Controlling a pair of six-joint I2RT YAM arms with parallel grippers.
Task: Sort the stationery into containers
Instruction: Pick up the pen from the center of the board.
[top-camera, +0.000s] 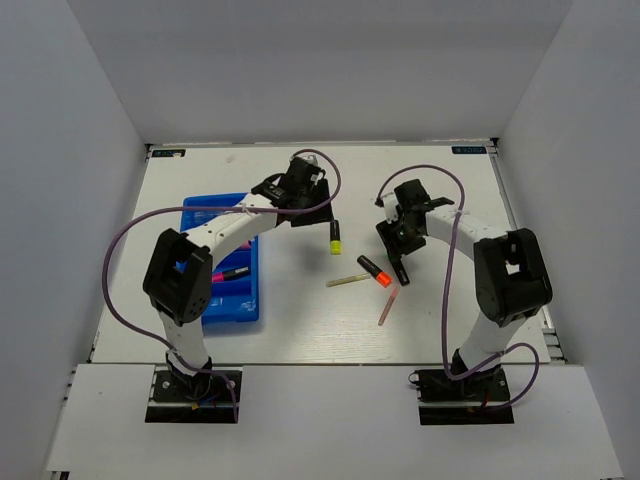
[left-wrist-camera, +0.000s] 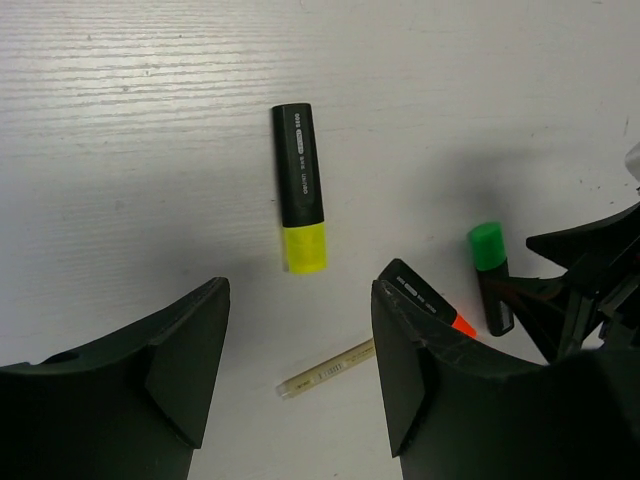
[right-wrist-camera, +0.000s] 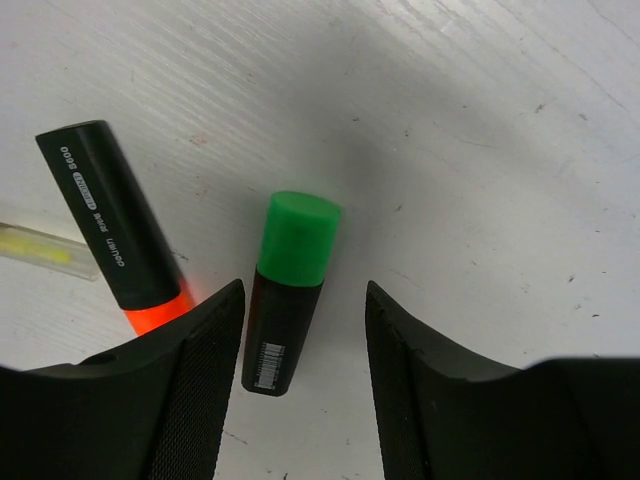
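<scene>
Yellow-capped highlighter (left-wrist-camera: 301, 185) lies flat on the white table (top-camera: 300, 325). Its long side runs from far to near, with the yellow end toward the arms. Just behind it, the left gripper (left-wrist-camera: 300, 330) hangs wide open and empty. The green-capped highlighter (right-wrist-camera: 290, 290) lies between the spread fingers of the right gripper (right-wrist-camera: 305, 340), a gap on each side, cap pointing away from the wrist. The blue tray (top-camera: 240, 308) sits at the left.

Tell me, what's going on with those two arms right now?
Left tool open over yellow highlighter. Right tool open over green highlighter. Orange highlighter lies close beside.
</scene>
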